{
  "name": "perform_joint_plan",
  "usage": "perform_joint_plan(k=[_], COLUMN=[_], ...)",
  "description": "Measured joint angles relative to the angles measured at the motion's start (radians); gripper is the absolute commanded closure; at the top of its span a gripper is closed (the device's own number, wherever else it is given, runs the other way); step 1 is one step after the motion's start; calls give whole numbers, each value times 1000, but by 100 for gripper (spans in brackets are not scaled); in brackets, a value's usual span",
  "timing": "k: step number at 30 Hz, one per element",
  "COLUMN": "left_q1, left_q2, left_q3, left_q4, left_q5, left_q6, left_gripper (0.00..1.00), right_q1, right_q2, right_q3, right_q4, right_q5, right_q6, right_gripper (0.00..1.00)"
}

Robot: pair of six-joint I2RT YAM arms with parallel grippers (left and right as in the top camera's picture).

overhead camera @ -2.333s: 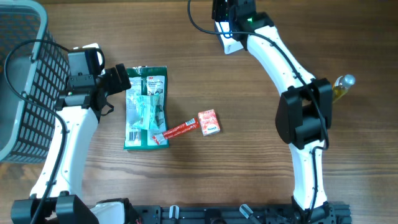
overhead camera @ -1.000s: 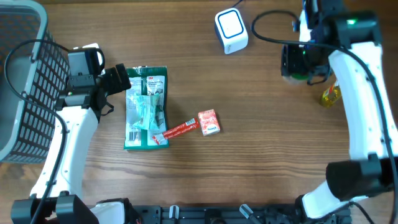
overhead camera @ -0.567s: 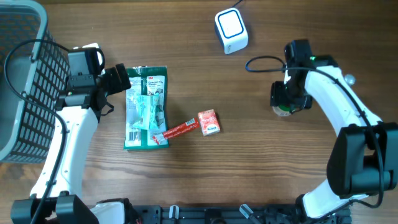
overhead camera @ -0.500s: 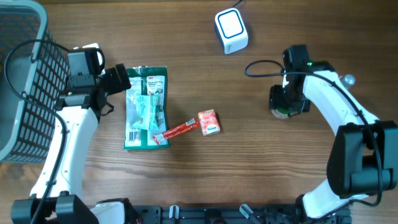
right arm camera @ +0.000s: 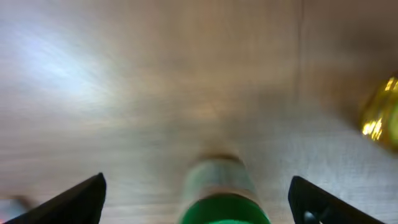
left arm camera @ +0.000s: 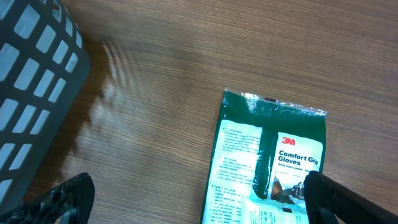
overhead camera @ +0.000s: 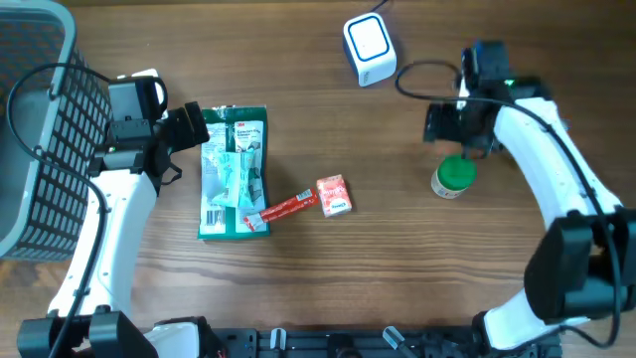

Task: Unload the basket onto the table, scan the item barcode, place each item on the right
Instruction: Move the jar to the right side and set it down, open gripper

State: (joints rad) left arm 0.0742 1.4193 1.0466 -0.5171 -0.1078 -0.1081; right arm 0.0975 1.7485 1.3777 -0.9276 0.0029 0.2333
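A small bottle with a green cap (overhead camera: 454,177) stands upright on the table, free of any grip. My right gripper (overhead camera: 455,131) hovers just behind it, open. In the right wrist view the blurred bottle (right arm camera: 219,198) sits low between the wide-spread fingers of the right gripper (right arm camera: 196,182), touching neither. The white scanner (overhead camera: 370,48) rests at the back centre. My left gripper (overhead camera: 197,130) stands open at the top left corner of a green glove package (overhead camera: 235,171); in the left wrist view that package (left arm camera: 273,155) lies below the left gripper (left arm camera: 198,186).
A red stick pack (overhead camera: 283,208) and a small red box (overhead camera: 335,195) lie mid-table beside the package. A dark mesh basket (overhead camera: 35,129) fills the left edge. A yellow object (right arm camera: 380,116) shows at the right of the right wrist view.
The right gripper carried the green-capped bottle down onto the table, opened wider, let it go and drew back toward the far edge. The left arm has not moved.
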Motion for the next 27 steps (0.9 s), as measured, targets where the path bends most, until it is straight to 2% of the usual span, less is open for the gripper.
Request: perform_joint_plan(k=[1, 2, 3, 8, 9, 10, 13, 22, 27], left_q1=[0, 0, 0, 0, 0, 0, 0, 0, 0], left_q2=[0, 0, 0, 0, 0, 0, 0, 0, 0], left_q3=[0, 0, 0, 0, 0, 0, 0, 0, 0], left_q4=[0, 0, 0, 0, 0, 1, 0, 0, 0], left_q5=[0, 0, 0, 0, 0, 0, 0, 0, 0], left_q6=[0, 0, 0, 0, 0, 0, 0, 0, 0], left_gripper=[0, 0, 0, 0, 0, 0, 0, 0, 0], right_q1=[0, 4, 7, 45, 53, 59, 60, 61, 61], right_q2=[-12, -29, -31, -31, -31, -30, -30, -30, -30], right_q3=[10, 14, 13, -101, -146, -192, -274, -295, -295], right_q4=[-3, -15, -20, 52, 85, 116, 171, 93, 75], right_q5=[-29, -87, -122, -211, -218, -221, -203, 86, 250], right_q6=[0, -3, -9, 9, 27, 37, 55, 76, 77], right_gripper=[68, 82, 88, 87, 85, 80, 77, 63, 62])
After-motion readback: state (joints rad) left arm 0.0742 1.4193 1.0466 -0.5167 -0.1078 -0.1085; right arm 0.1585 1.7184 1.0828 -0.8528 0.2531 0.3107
